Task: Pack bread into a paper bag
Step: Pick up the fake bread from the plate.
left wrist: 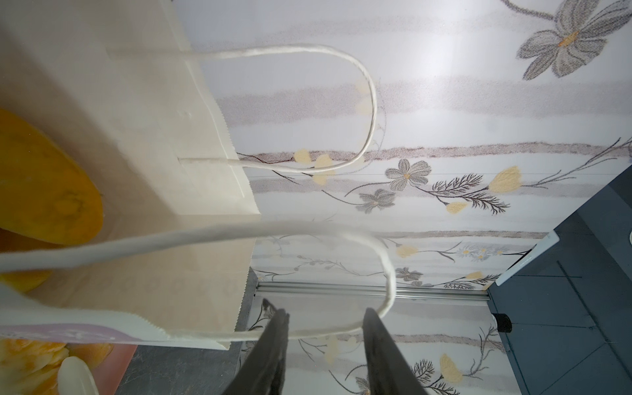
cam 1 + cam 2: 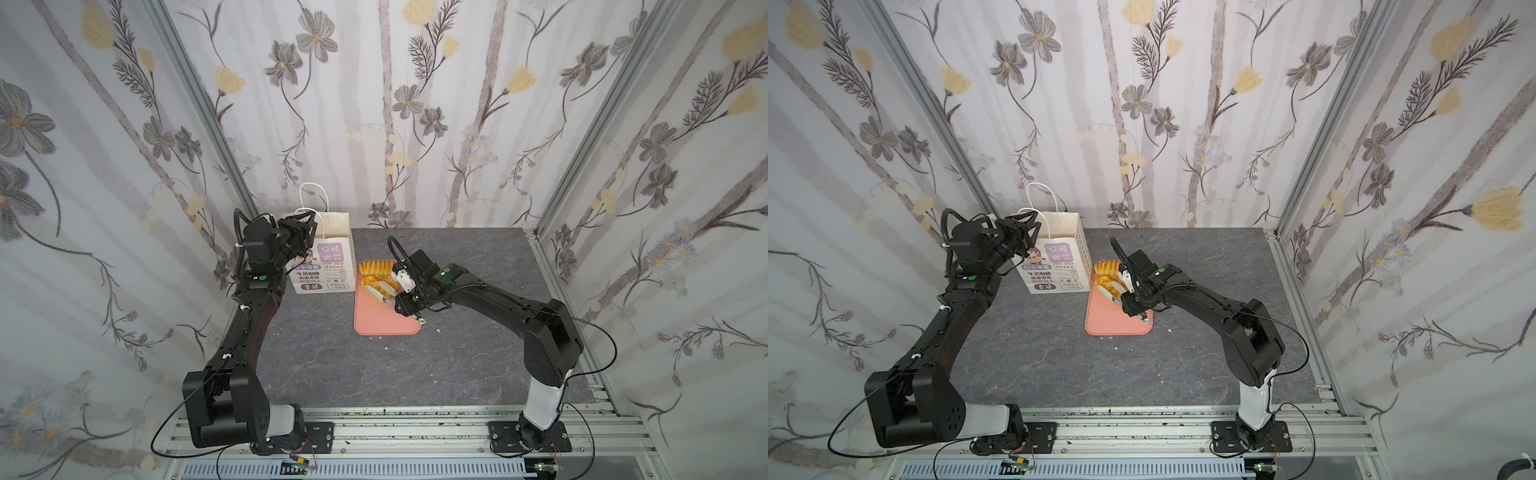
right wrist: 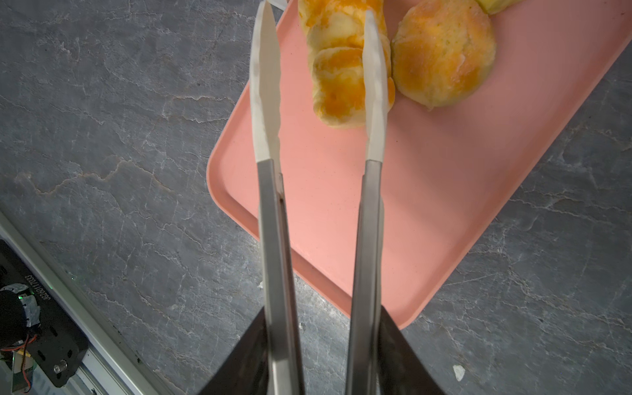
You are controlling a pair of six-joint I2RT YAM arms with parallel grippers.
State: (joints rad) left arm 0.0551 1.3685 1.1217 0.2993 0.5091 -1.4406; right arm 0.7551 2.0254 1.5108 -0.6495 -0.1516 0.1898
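Note:
The white paper bag stands upright at the back left, mouth open. My left gripper is at the bag's mouth, jaws apart, with the near cord handle lying across its fingertips. Golden breads lie inside the bag. My right gripper is shut on steel tongs. Their white tips stand apart over a ridged loaf on the pink tray. A round bun sits beside it.
The tray lies just right of the bag on the grey stone-look table. Flowered walls close in the back and both sides. Aluminium rails with the arm bases run along the front edge. A few crumbs lie beside the tray.

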